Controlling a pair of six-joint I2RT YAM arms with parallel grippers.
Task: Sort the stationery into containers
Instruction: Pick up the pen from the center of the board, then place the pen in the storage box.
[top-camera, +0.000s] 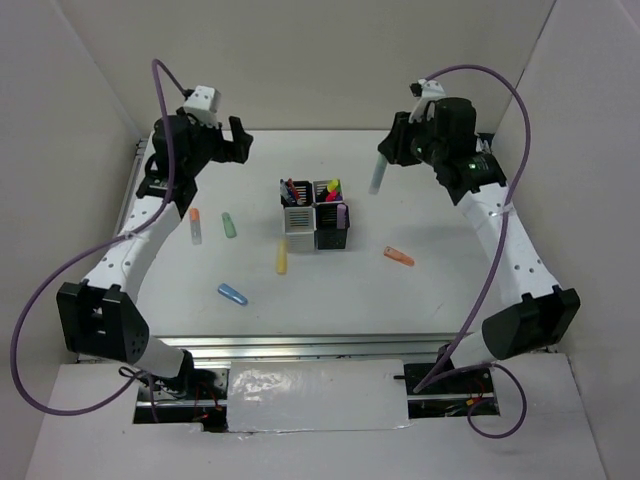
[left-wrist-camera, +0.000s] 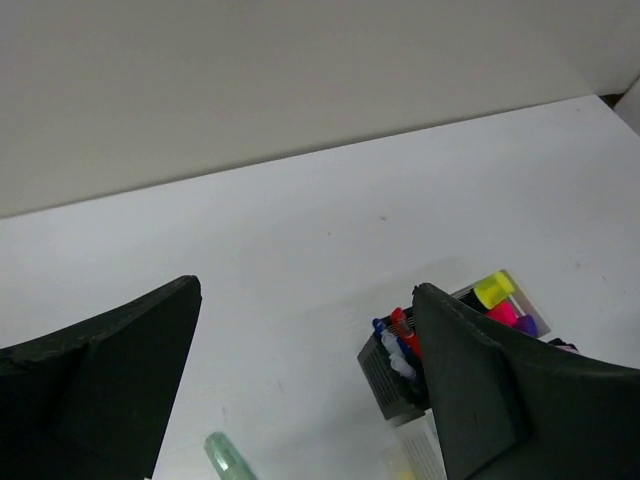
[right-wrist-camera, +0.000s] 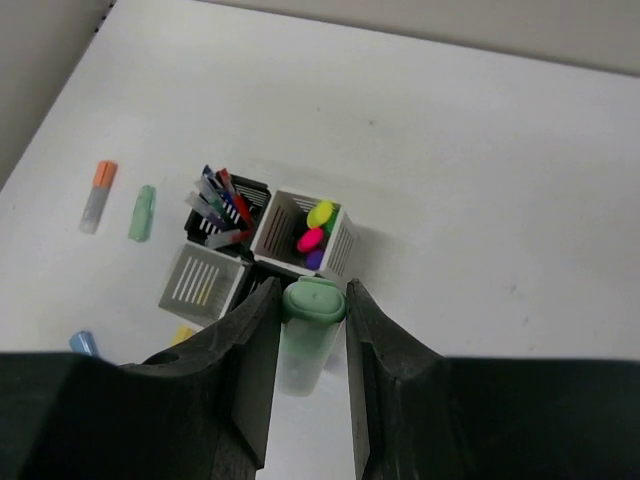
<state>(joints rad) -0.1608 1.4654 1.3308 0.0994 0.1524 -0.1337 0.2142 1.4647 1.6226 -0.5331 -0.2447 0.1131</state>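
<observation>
Right pincer (right-wrist-camera: 312, 296) grips a green marker (right-wrist-camera: 306, 345), its sides hidden.

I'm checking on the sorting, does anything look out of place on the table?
Yes. Five lie loose outside the pen cups: orange-capped marker, green marker, yellow marker, blue marker, orange marker. The right fingers hold a mint marker aloft.

Top external view: high on the near side, facing down over the whole table (top-camera: 450, 300). Left wrist view: raised, angled shallowly toward the far wall (left-wrist-camera: 300, 80). Right wrist view: raised, steeply downward. All show the containers (top-camera: 315, 215).
</observation>
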